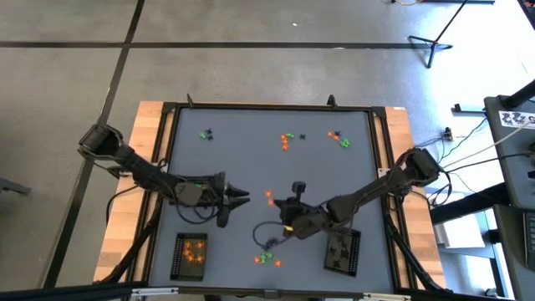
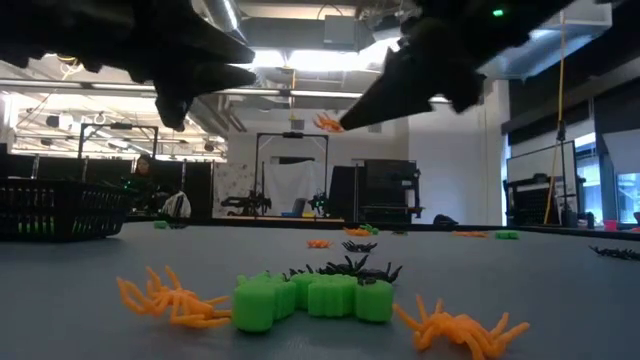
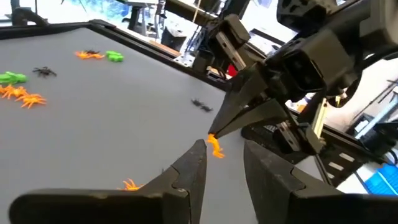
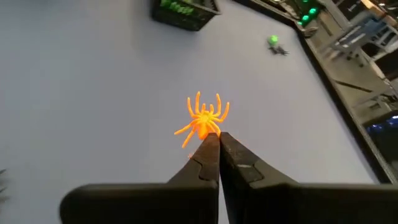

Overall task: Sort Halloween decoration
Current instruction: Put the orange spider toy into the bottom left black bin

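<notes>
Right gripper point(image 4: 212, 138) is clamped shut on an orange spider point(image 4: 204, 118), pinching it by one edge so that the body and legs stick out just past the fingertips. The low view shows the spider lifted clear of the tabletop point(image 1: 251, 167), hanging at the very tip of the gripper. The relation that matters is between this spider and the left gripper point(image 3: 219, 158): the two grippers point at each other near the middle of the tabletop, and in the left wrist view the spider sits right at the mouth of the left gripper, just beyond its partly open fingers and roughly in line with the gap between them. The left gripper holds nothing. If a handover is meant, it looks as though the left arm only needs a short move forward to bracket the spider; the spider's flat spread of legs would then have to fall between the fingers, not across them. The tray with orange pieces point(image 1: 191, 255) lies on the left arm's side, near the front edge, so the left arm seems the nearer one for dropping it there, while a second tray point(image 1: 342, 250) sits beside the right arm. Other orange, green and black trinkets point(image 1: 269, 259) lie scattered about the tabletop.
</notes>
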Controlling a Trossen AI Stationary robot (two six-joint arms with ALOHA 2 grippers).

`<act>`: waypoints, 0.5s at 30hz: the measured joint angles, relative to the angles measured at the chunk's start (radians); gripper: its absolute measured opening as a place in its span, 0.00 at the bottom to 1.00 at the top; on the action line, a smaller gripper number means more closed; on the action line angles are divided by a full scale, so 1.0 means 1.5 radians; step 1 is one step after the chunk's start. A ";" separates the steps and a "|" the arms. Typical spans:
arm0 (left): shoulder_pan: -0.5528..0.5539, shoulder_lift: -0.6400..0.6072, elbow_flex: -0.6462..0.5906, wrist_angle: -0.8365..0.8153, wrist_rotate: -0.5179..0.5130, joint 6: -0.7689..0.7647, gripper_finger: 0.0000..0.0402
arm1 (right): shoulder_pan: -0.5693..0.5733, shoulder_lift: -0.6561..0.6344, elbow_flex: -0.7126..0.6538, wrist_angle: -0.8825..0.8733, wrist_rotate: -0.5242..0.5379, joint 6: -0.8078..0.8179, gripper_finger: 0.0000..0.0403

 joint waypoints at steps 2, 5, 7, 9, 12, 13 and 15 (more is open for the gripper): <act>0.014 0.008 0.000 0.002 0.010 -0.004 0.29 | -0.013 0.000 0.001 0.002 0.000 -0.007 0.00; 0.034 0.023 0.000 0.003 0.016 -0.021 0.35 | -0.030 0.000 0.001 0.020 -0.011 -0.015 0.00; 0.046 0.033 0.000 0.012 0.018 -0.024 0.40 | -0.039 0.000 0.002 0.040 -0.026 -0.018 0.00; 0.058 0.047 0.002 0.024 0.026 -0.035 0.44 | -0.047 0.000 0.002 0.051 -0.035 -0.023 0.00; 0.072 0.068 0.016 0.030 0.031 -0.052 0.47 | -0.055 0.000 0.002 0.070 -0.036 -0.033 0.00; 0.077 0.076 0.023 0.031 0.032 -0.057 0.47 | -0.058 0.000 0.002 0.076 -0.038 -0.036 0.00; 0.085 0.094 0.037 0.030 0.034 -0.058 0.48 | -0.062 0.000 0.002 0.083 -0.050 -0.043 0.00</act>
